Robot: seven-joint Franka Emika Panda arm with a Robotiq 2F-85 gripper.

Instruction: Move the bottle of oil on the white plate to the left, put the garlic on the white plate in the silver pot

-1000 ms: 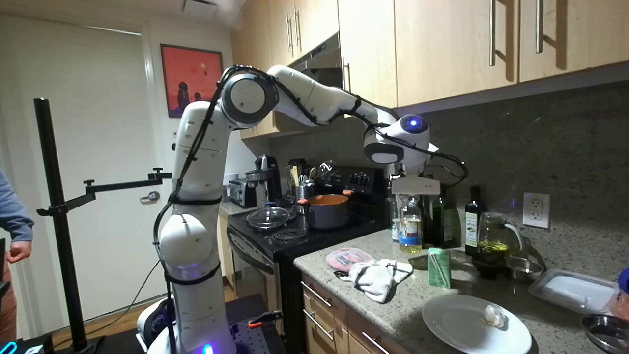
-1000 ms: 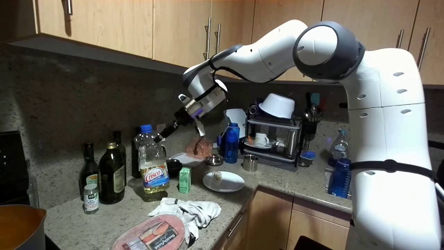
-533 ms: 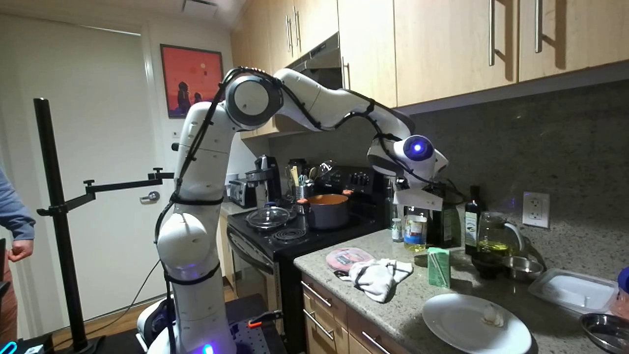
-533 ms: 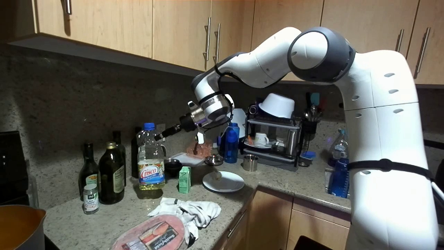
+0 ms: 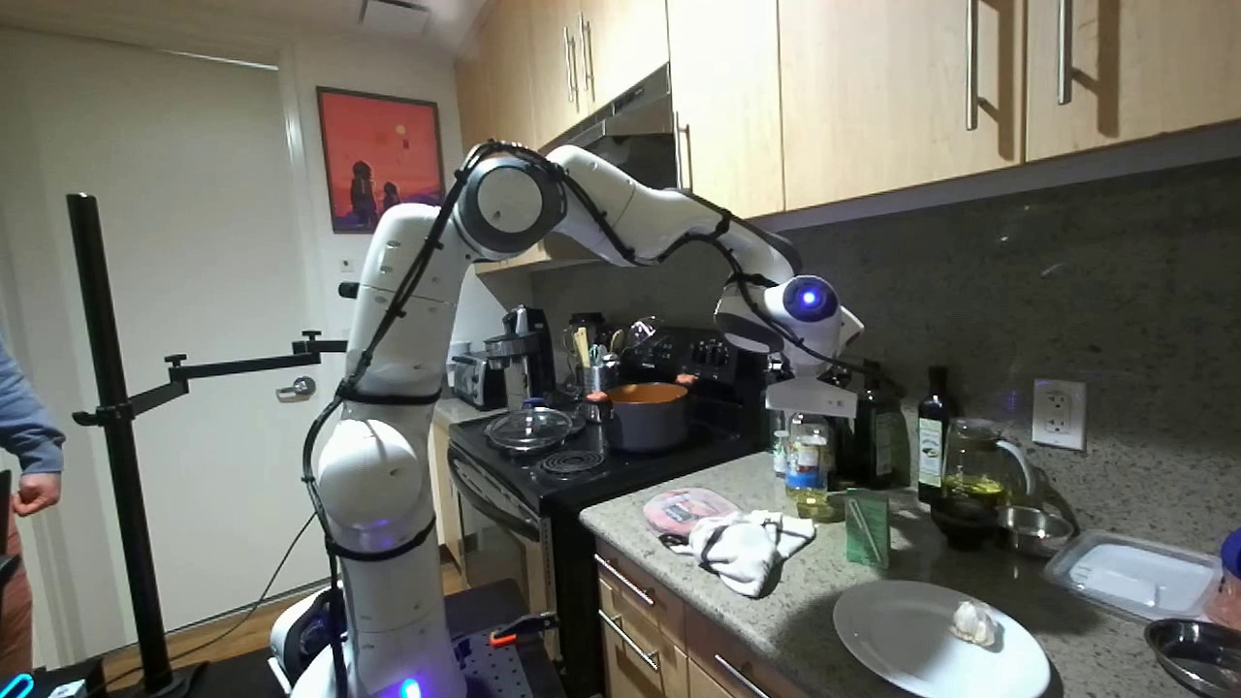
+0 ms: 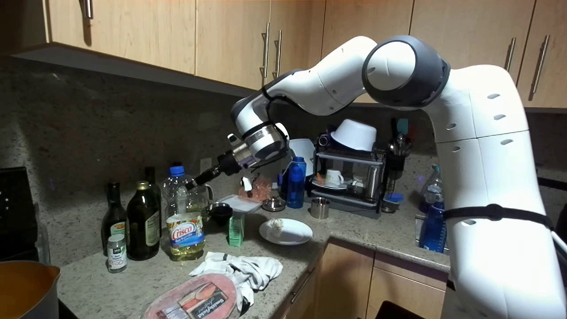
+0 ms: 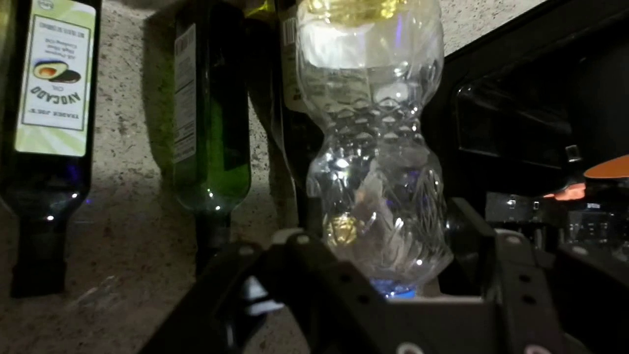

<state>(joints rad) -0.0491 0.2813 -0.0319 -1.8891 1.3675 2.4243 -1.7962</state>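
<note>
carefully: my tool pinches the upper part of the bottle of oil, left of centre in an exterior view. its weight could make smooth plastic slip or swivel; its long axis leans slightly off upright, cap to the upper left, and a swing that way could knock a dark bottle.

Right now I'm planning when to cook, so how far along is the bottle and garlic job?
Done: the bottle looks gripped, with the gripper clasping its upper half. In hand: its move; I can't tell whether it rests fully on the counter. Left: letting go, then transferring the garlic, which lies on the plate.
</note>
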